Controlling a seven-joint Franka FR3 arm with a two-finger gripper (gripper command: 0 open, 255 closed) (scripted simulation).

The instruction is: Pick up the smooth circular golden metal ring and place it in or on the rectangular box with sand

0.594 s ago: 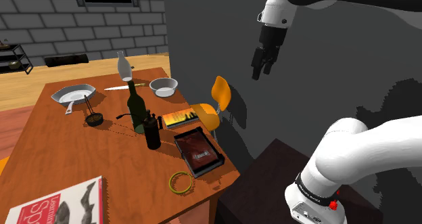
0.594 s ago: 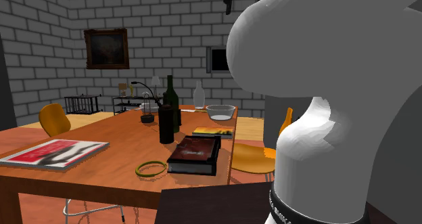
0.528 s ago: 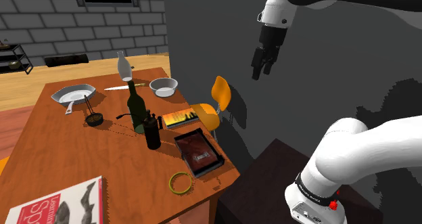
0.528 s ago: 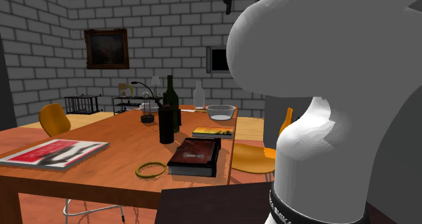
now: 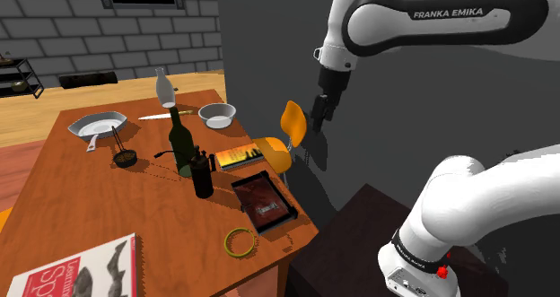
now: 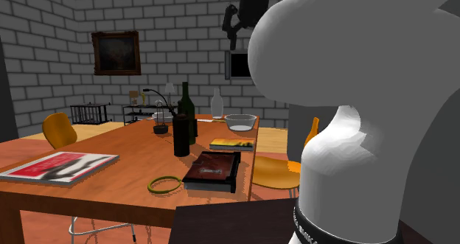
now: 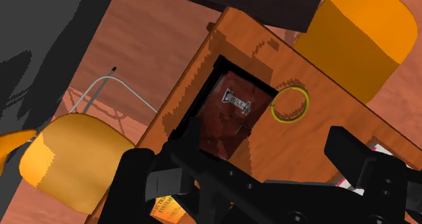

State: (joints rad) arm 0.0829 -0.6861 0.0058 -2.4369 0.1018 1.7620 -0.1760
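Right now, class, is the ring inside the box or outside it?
Outside. The ring lies flat on the table beside the box, apart from it.

White arm (image 5: 489,192), dark joints (image 5: 395,26), FRANKA EMIKA lettering (image 5: 447,13), red base dots (image 5: 441,269), black fingers (image 7: 355,155).

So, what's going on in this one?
A white Franka arm is going after the golden ring. The ring lies flat on the wooden table near its corner, just beside the dark rectangular box but apart from it. The gripper hangs high in the air, off the side of the table by the orange chair, with its fingers open and empty. Nothing is grasped yet, and the ring is not in the box.
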